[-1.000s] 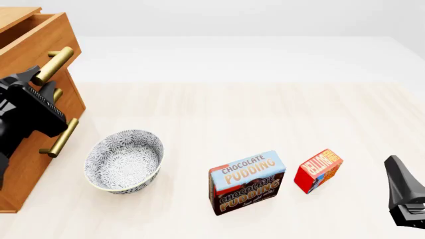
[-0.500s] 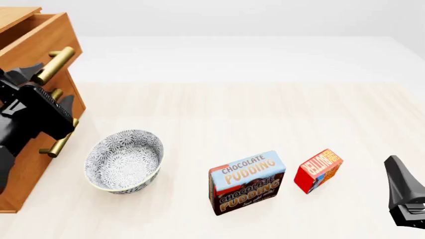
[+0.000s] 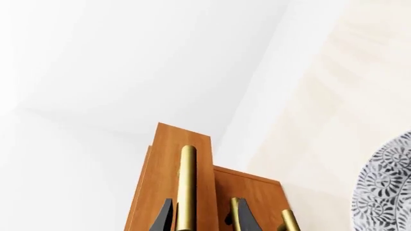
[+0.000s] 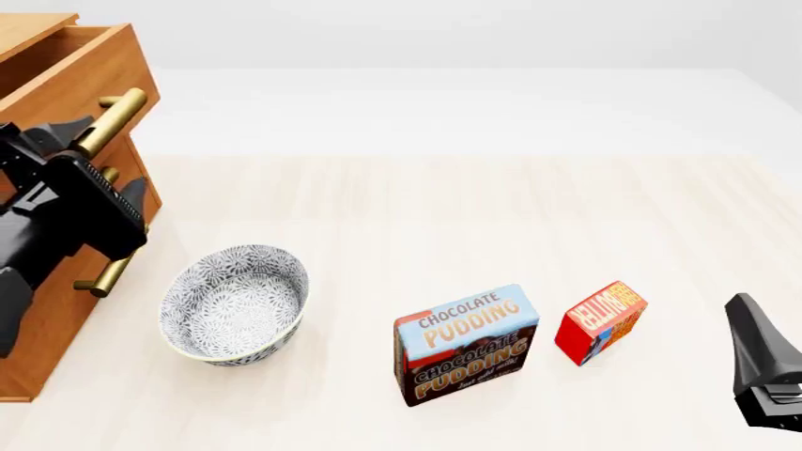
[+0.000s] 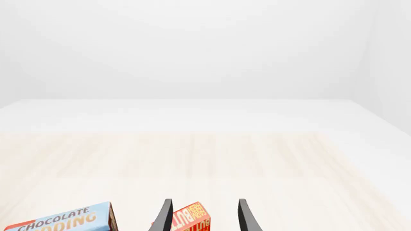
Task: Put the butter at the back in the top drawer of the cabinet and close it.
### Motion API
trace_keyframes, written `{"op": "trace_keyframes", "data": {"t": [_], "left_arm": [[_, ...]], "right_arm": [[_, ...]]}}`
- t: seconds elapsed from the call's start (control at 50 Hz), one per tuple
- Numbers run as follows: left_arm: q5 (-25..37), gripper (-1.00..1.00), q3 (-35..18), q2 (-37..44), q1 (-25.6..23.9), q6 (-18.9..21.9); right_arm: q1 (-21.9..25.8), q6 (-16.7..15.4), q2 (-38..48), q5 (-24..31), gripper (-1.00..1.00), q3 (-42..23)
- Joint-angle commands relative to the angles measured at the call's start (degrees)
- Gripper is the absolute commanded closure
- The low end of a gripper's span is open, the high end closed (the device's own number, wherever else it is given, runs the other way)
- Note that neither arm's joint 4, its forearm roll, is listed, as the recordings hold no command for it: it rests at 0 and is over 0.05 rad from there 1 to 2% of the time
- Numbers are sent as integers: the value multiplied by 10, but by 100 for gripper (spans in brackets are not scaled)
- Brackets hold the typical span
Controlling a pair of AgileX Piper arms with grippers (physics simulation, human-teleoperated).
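The butter (image 4: pixel 602 321), a small red box, lies on the table right of the pudding box; it also shows in the right wrist view (image 5: pixel 190 219). My right gripper (image 4: pixel 764 366) hovers open to its right, well short of it, fingers (image 5: pixel 165 216) empty. The cabinet (image 4: pixel 51 310) stands at the far left with its top drawer (image 4: pixel 75 70) pulled partly out. My left gripper (image 4: pixel 66 139) is at that drawer's brass handle (image 4: pixel 111 117). In the left wrist view the handle (image 3: pixel 187 187) runs between the open fingers (image 3: pixel 244 219), close to one of them.
A patterned bowl (image 4: pixel 235 301) sits just right of the cabinet, below the left arm. The blue-and-brown Chocolate Pudding box (image 4: pixel 467 343) stands between the bowl and the butter. Lower drawer handles (image 4: pixel 111 272) stick out under the left gripper.
My left gripper has shifted only slightly at the top handle. The top drawer's front has edged slightly outward. The right arm, butter and boxes have not moved.
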Motion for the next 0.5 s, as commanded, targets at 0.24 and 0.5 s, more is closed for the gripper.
{"op": "trace_keyframes", "data": {"t": [0.24, 0.5], "left_arm": [[47, -100, 31, 42, -12, -9], [47, -100, 31, 42, -12, -9]], "right_arm": [[0, 0, 0, 0, -100, 0], [0, 0, 0, 0, -100, 0]]}}
